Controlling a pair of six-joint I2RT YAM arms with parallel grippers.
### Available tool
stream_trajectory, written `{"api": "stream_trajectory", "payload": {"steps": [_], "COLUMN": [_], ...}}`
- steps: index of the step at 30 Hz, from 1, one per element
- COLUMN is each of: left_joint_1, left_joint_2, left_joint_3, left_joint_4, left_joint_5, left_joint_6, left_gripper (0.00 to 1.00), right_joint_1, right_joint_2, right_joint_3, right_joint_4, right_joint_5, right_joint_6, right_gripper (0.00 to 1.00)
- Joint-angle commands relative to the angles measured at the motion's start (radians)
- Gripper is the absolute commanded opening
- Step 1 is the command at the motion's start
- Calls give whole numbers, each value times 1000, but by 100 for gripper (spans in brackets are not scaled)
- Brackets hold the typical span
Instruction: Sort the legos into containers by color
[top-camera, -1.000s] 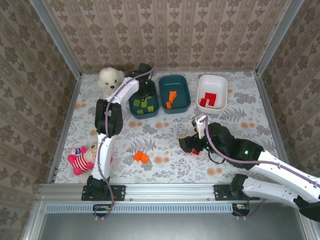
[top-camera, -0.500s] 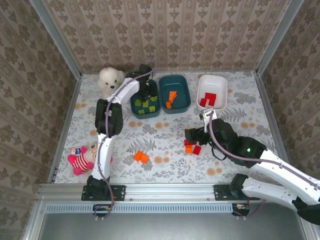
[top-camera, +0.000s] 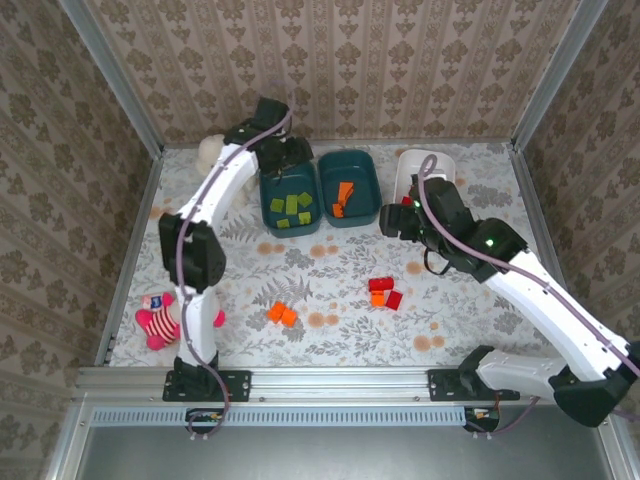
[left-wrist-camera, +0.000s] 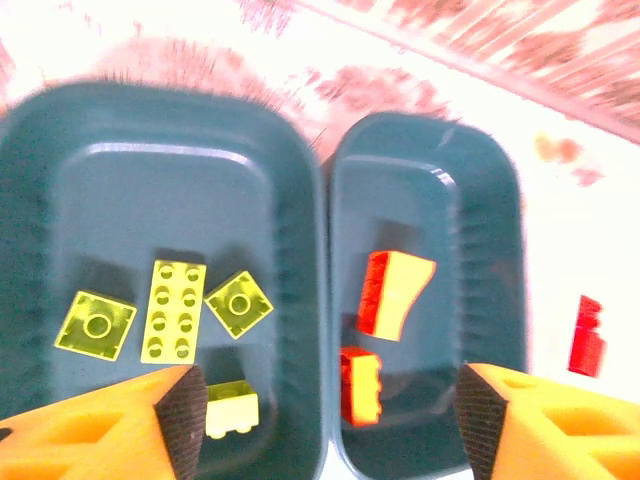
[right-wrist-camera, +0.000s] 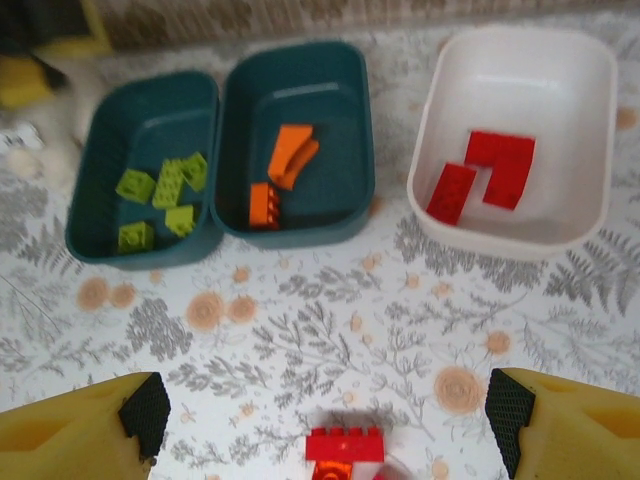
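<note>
Table (top-camera: 330, 255), floral-patterned top.
Left teal tub (top-camera: 265, 215) and right teal tub (top-camera: 377, 195) under left gripper (left-wrist-camera: 327, 405); white tub (right-wrist-camera: 560, 110) ahead of right gripper (right-wrist-camera: 327, 415); red-orange legos (top-camera: 383, 292) nearward of it; orange legos (top-camera: 282, 314), white plush (top-camera: 207, 152) and striped plush (top-camera: 160, 318) to its left.

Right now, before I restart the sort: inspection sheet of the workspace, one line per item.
Surface: floral cloth, flat, no spills seen.
Job's things: left teal tub holds green bricks; middle teal tub holds orange bricks; white tub holds red bricks. Loose on the cloth: orange pair, red and orange cluster.
Clutter: white plush partly behind the left arm; striped plush at the near left.
Grippers: left gripper open, empty, over the teal tubs; right gripper open, empty, above the cloth near the cluster.
Cables: left arm cable and right arm cable run along the arms; no snag seen.
Surroundings: patterned walls on three sides; metal rail at the near edge.
</note>
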Motion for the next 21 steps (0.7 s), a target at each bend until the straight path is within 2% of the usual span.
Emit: {"api": "stream_trajectory", "payload": {"steps": [1,3,6,10,13,16,21], "left_joint_1": [-20,-27,-81,-159,-217,-263,-315], "left_joint_2": [-179,-282,-436,-607,-716,-798,-866], "left_joint_3": [-136,-268,-453,-697,-868,-1000,-1084], "left_joint_4": [86,158,217,257,284,296,291], "left_joint_5": [21,52,80,96,94,76,45], "left_joint_6": [75,101,129,144,109,55,14], "left_gripper": [72,74,77,80,81,81,81], "right_joint_1": [-10,-12,-24,-41,-57,-61,-64], "right_joint_2": [68,101,149,255,330,409,512], "right_joint_3": [14,-9,-62,-128,-167,-178,-180], "right_joint_4": [-154,-168,-168,-156,-129,-102,-46], "right_joint_5": [-102,-143,-209,-290,-339,-367,-361], "right_joint_6": [65,79,95,60,21,-14,-36], "right_gripper": [86,86,88,99,100,100,100]}}
